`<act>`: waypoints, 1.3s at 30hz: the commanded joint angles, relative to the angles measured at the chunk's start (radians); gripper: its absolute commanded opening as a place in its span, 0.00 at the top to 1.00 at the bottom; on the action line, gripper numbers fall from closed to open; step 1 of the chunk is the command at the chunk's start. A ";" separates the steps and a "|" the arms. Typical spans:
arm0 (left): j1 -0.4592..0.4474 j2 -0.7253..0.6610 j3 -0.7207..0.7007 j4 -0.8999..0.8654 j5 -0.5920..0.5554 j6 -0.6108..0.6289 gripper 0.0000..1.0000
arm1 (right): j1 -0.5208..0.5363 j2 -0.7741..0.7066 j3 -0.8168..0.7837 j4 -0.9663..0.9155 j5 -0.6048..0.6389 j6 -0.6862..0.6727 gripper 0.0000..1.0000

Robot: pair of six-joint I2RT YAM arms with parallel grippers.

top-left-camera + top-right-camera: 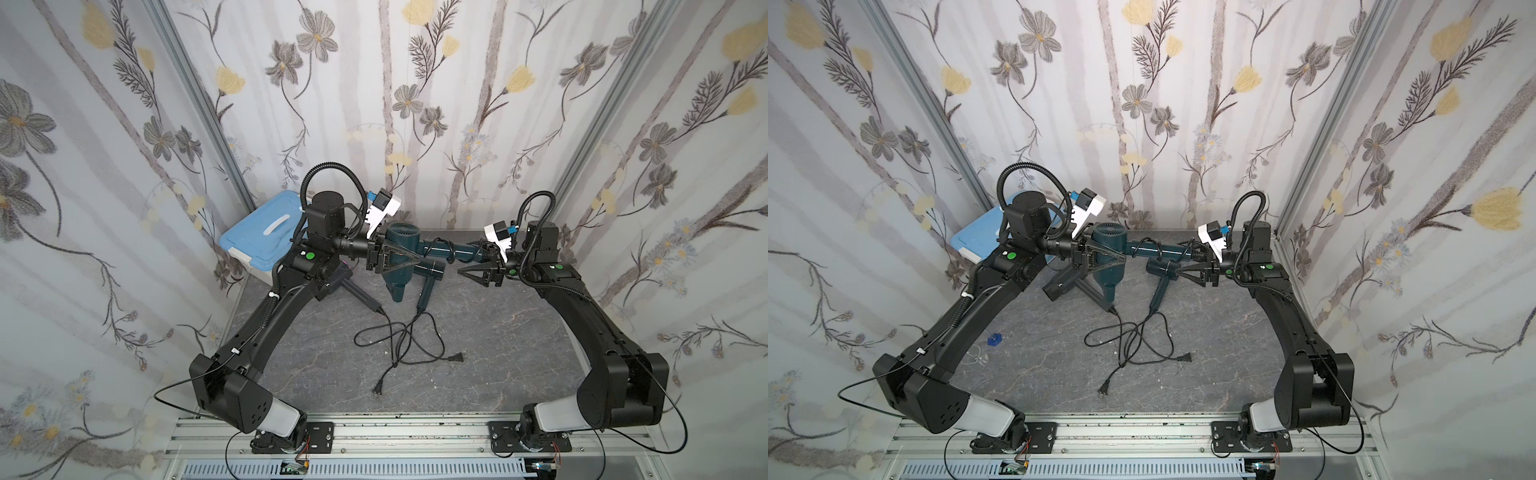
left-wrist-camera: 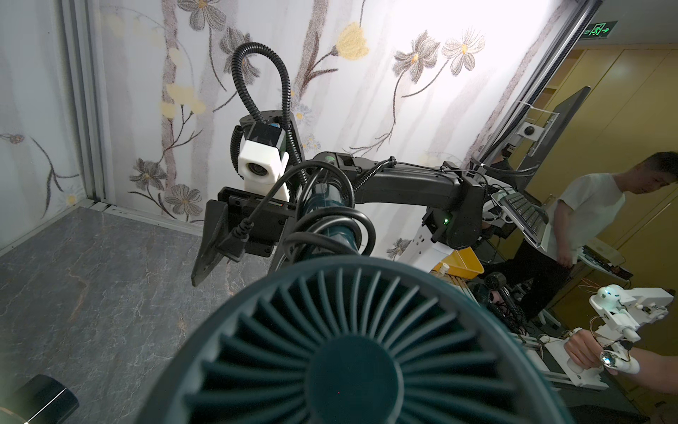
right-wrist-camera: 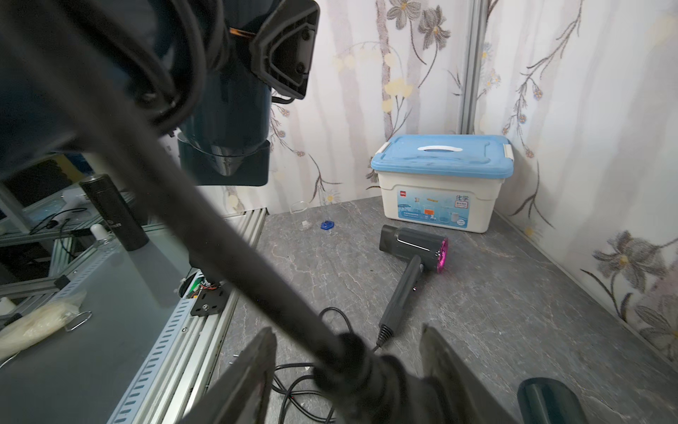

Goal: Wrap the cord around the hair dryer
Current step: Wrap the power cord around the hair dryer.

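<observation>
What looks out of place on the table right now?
The cords of the grey dryer and the teal dryer lying on the table are tangled together in loose crossing loops mid-table; they will likely need separating before either is wrapped.

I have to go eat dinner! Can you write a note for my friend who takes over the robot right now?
Left gripper: shut on the teal hair dryer, holding its body up off the table.
Right gripper: open, with the plug between its fingers, not clearly gripped.
Done: the cord is coiled around the handle.
Left: probably secure the plug, then set the dryer down.
Also there: a grey dryer and a dark dryer lie on the table, with their loose cords.
</observation>
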 commanded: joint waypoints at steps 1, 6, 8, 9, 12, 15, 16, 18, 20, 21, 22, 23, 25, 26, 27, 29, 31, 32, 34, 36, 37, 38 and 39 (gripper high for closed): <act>-0.001 -0.012 0.001 0.068 0.005 0.000 1.00 | 0.001 -0.032 -0.018 0.169 0.038 0.099 0.32; -0.001 -0.012 -0.002 0.072 0.001 -0.001 1.00 | 0.004 -0.060 -0.056 0.257 0.109 0.171 0.33; 0.000 -0.014 -0.004 0.076 -0.001 -0.003 1.00 | 0.004 -0.079 -0.080 0.306 0.137 0.205 0.34; 0.000 -0.015 -0.005 0.075 -0.003 -0.003 1.00 | 0.004 -0.084 -0.088 0.327 0.150 0.221 0.36; 0.000 -0.018 -0.008 0.076 -0.006 -0.003 1.00 | 0.004 -0.096 -0.101 0.352 0.179 0.243 0.42; 0.001 -0.016 -0.008 0.075 -0.007 -0.003 1.00 | 0.001 -0.110 -0.118 0.391 0.192 0.271 0.46; 0.001 -0.018 -0.010 0.076 -0.009 -0.003 1.00 | 0.002 -0.115 -0.123 0.402 0.194 0.278 0.47; 0.001 -0.015 -0.008 0.076 -0.009 -0.003 1.00 | 0.000 -0.119 -0.125 0.402 0.208 0.280 0.50; 0.002 -0.012 -0.009 0.075 -0.011 -0.003 1.00 | -0.003 -0.127 -0.132 0.405 0.220 0.281 0.54; 0.002 -0.014 -0.010 0.075 -0.012 -0.003 1.00 | -0.005 -0.133 -0.140 0.413 0.223 0.286 0.55; 0.002 -0.013 -0.010 0.076 -0.012 -0.003 1.00 | -0.008 -0.138 -0.144 0.418 0.227 0.289 0.58; 0.004 -0.014 -0.010 0.076 -0.014 -0.003 1.00 | -0.009 -0.142 -0.150 0.424 0.232 0.295 0.60; 0.006 -0.013 -0.013 0.079 -0.020 -0.003 1.00 | -0.009 -0.146 -0.154 0.422 0.237 0.297 0.65; 0.005 -0.013 -0.014 0.086 -0.027 -0.006 1.00 | -0.009 -0.146 -0.156 0.422 0.237 0.298 0.68; 0.005 -0.014 -0.019 0.105 -0.030 -0.018 1.00 | -0.008 -0.146 -0.160 0.425 0.237 0.302 0.71; 0.005 -0.013 -0.030 0.158 -0.033 -0.056 1.00 | -0.005 -0.138 -0.165 0.428 0.239 0.311 0.74; 0.005 -0.009 -0.038 0.198 -0.029 -0.091 1.00 | 0.001 -0.127 -0.173 0.445 0.243 0.328 0.79; 0.004 -0.005 -0.039 0.212 -0.024 -0.103 1.00 | 0.005 -0.121 -0.180 0.466 0.248 0.346 0.80; -0.001 0.001 -0.036 0.217 -0.011 -0.110 1.00 | 0.014 -0.101 -0.181 0.488 0.252 0.371 0.84; -0.006 0.012 -0.025 0.197 0.005 -0.107 1.00 | 0.028 -0.076 -0.153 0.461 0.257 0.368 0.86; -0.009 0.017 -0.020 0.183 0.011 -0.102 1.00 | 0.032 -0.067 -0.139 0.450 0.259 0.365 0.87; -0.012 0.019 -0.015 0.163 0.013 -0.090 1.00 | 0.033 -0.060 -0.122 0.432 0.267 0.358 0.89; -0.016 0.022 -0.012 0.142 0.016 -0.078 1.00 | 0.034 -0.055 -0.105 0.418 0.273 0.352 0.90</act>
